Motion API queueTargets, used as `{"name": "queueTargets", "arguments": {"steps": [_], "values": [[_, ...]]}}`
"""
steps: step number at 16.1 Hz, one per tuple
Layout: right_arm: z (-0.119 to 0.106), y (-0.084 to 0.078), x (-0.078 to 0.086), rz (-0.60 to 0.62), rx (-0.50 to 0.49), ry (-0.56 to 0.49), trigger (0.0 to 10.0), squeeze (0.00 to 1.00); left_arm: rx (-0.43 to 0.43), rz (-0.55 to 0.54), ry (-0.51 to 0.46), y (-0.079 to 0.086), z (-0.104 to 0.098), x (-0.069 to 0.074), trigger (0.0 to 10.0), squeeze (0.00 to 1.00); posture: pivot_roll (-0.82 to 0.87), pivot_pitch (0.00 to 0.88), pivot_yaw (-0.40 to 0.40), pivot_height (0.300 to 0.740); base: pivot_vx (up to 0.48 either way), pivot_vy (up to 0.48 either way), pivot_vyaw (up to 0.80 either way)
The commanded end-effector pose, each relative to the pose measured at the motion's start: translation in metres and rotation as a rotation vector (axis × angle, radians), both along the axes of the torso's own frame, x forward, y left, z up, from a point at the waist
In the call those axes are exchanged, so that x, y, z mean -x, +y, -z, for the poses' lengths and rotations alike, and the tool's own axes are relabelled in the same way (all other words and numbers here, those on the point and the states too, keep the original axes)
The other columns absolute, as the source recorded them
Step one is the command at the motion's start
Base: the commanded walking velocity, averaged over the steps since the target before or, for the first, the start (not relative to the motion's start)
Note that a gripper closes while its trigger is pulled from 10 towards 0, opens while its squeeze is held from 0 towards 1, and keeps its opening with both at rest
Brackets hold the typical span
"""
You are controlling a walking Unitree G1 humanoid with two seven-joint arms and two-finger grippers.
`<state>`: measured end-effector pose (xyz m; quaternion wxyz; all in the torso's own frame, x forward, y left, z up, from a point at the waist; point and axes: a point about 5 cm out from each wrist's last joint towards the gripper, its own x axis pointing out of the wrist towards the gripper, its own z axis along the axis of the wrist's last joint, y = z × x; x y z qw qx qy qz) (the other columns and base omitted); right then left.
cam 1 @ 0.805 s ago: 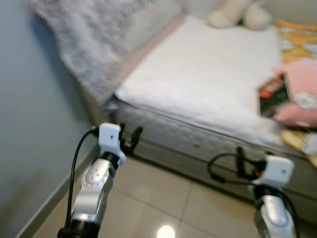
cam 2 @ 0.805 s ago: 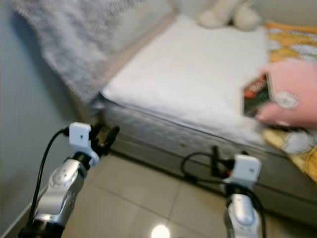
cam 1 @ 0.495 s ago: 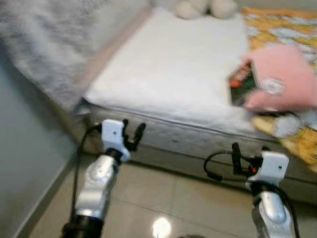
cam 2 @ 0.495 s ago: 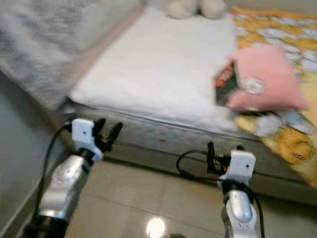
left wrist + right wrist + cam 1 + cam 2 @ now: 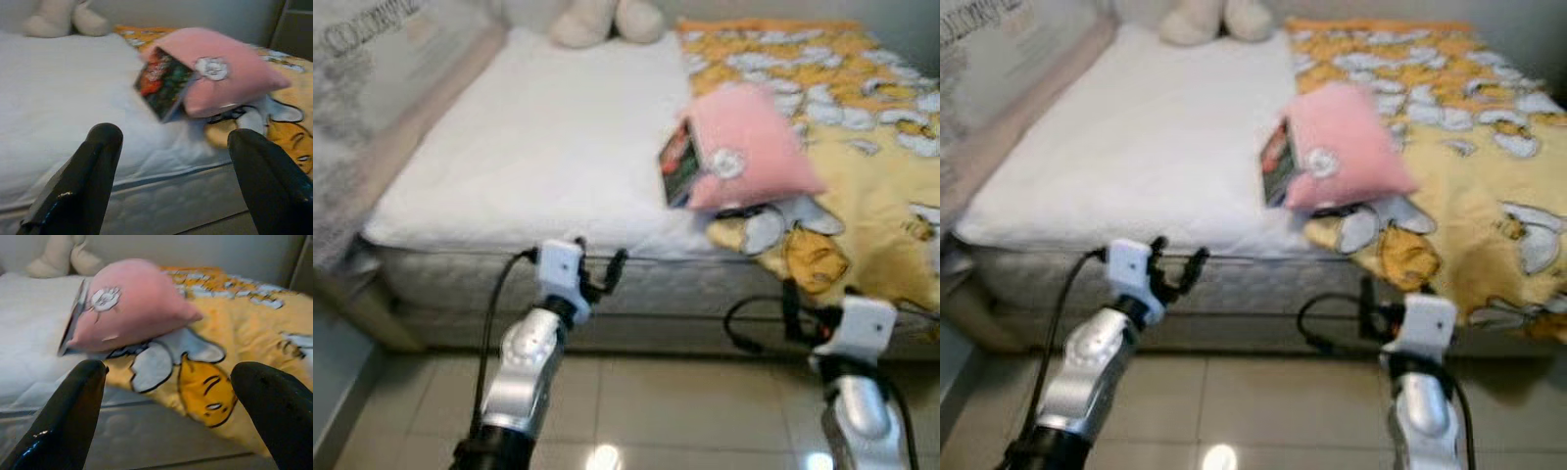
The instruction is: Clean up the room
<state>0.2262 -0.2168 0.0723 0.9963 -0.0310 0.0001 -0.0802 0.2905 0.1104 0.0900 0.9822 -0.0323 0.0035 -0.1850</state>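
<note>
Book (image 5: 678, 164) leans under the pink pillow (image 5: 749, 147) on the bed (image 5: 529, 157); stiff and light, likely best pinched by its exposed edge. Left gripper (image 5: 168, 169) and right gripper (image 5: 168, 409) hover wide open, empty.

Both forearms are rounded silver metal with a glossy sheen, each topped by a boxy white wrist block. The left gripper (image 5: 597, 269) and right gripper (image 5: 818, 305) have long black fingers, and a thin black cable loops out beside each wrist.
</note>
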Motion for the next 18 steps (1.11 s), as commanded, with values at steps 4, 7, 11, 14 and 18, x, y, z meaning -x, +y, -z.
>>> {"name": "queueTargets", "arguments": {"steps": [4,7,11,14,18], "values": [[0.004,0.013,-0.003,-0.063,0.01,0.042,10.0,0.0,-0.05,-0.13,0.016,0.025,0.006,-0.002,10.0,1.0,-0.14,0.0,0.061,0.732,0.0,0.0,0.0],[0.004,0.013,-0.003,-0.066,0.008,0.044,10.0,0.0,-0.035,-0.2,0.069,0.031,0.012,-0.006,10.0,1.0,-0.14,0.0,0.059,0.732,0.0,0.0,0.0],[0.002,0.014,-0.004,-0.083,0.016,0.042,10.0,0.0,-0.049,-0.173,0.077,0.03,0.012,-0.007,10.0,0.0,-0.14,0.0,0.062,0.732,0.0,0.0,0.0],[0.002,0.015,-0.005,-0.09,0.019,0.043,10.0,0.0,-0.081,-0.149,0.049,0.026,0.009,-0.009,10.0,0.0,-0.15,0.0,0.066,0.732,0.45,0.0,0.0],[0.004,0.016,-0.006,-0.098,0.023,0.048,10.0,0.0,-0.079,-0.131,0.038,0.024,0.007,-0.011,10.0,0.0,-0.15,0.0,0.069,0.732,0.405,-0.252,0.0]]}}
